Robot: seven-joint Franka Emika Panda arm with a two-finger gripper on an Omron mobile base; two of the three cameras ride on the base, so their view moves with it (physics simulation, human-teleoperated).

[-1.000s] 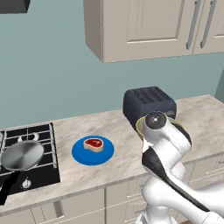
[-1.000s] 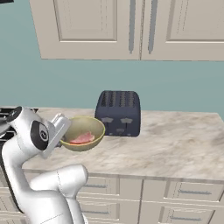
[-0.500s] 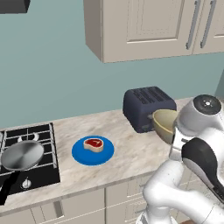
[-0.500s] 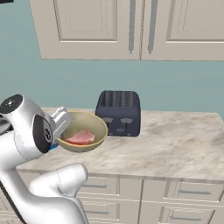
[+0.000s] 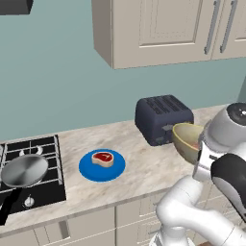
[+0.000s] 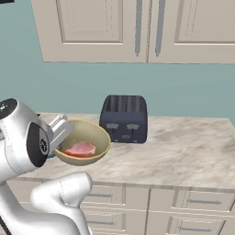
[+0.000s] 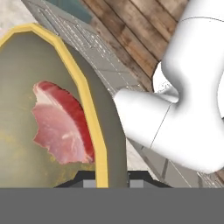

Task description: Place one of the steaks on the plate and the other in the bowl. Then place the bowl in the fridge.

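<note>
The end effector (image 7: 105,177) is gripping the rim of the bowl (image 6: 85,142), its jaws pinched narrowly on the near edge, and is holding the bowl in the air above the front edge of the tabletop (image 6: 183,147), just in front of the dark toaster (image 6: 124,118). A pale pink steak (image 7: 59,127) is lying inside the bowl. The red steak (image 5: 103,158) is sitting on the blue plate (image 5: 89,170), which is resting on the tabletop between the toaster and the stove (image 5: 45,190), where a grey pan (image 5: 24,170) is sitting.
</note>
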